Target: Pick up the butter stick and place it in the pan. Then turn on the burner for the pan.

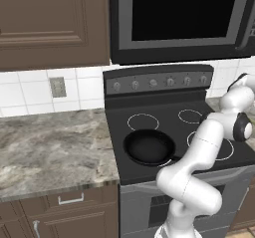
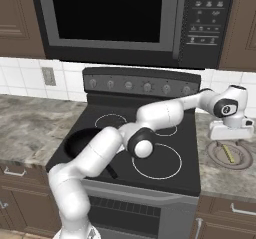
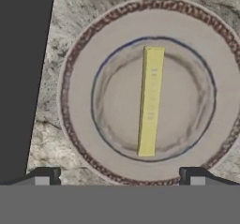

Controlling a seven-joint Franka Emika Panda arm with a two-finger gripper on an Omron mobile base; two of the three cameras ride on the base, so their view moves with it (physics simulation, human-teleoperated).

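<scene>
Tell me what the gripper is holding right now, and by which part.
Nothing. The gripper is open above the butter stick, which lies on the plate.

Hand view: plate [image 3: 77, 138] rim clipped at the right edge, its lower rim lost behind the bottom band; stove [image 3: 21, 78] is just a dark slab cut by the left and top edges.

Right base view: arm covers the near side of the pan [image 2: 75, 139]; only a stub of its handle shows. Butter stick [image 2: 228, 153] is a tiny yellow sliver, detail unreadable. Gripper [image 2: 231, 134] fingers probably hidden under the hand.

Left base view: pan [image 1: 148, 146] handle behind the arm; microwave [image 1: 184, 20] cut off top and right.
</scene>
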